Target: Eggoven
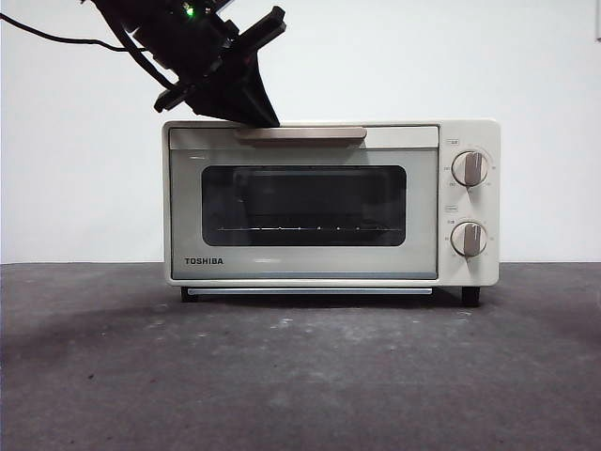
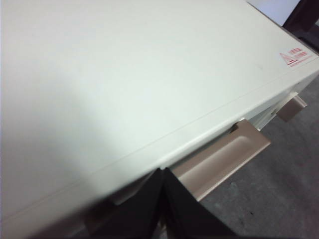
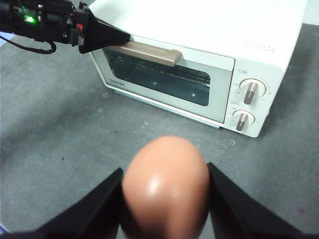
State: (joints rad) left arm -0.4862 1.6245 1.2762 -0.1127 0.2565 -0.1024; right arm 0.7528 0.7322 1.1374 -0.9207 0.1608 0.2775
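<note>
The cream Toshiba oven (image 1: pixel 300 202) stands on the dark table with its door closed. My left gripper (image 1: pixel 266 115) comes down from the upper left, its shut jaws touching the left end of the tan handle (image 1: pixel 300 133). In the left wrist view the jaws (image 2: pixel 163 172) meet at the gap behind the handle (image 2: pixel 224 157), below the oven's top (image 2: pixel 124 74). My right gripper (image 3: pixel 164 169) is shut on the orange-brown egg (image 3: pixel 164 184) and holds it above the table in front of the oven (image 3: pixel 199 30). The egg does not show in the front view.
Two grey knobs (image 1: pixel 470 169) (image 1: pixel 469 239) sit on the oven's right side. The grey table (image 1: pixel 300 376) stretches in front of the oven. A white wall stands behind. The left arm's cable (image 3: pixel 30 47) hangs near the oven's left side.
</note>
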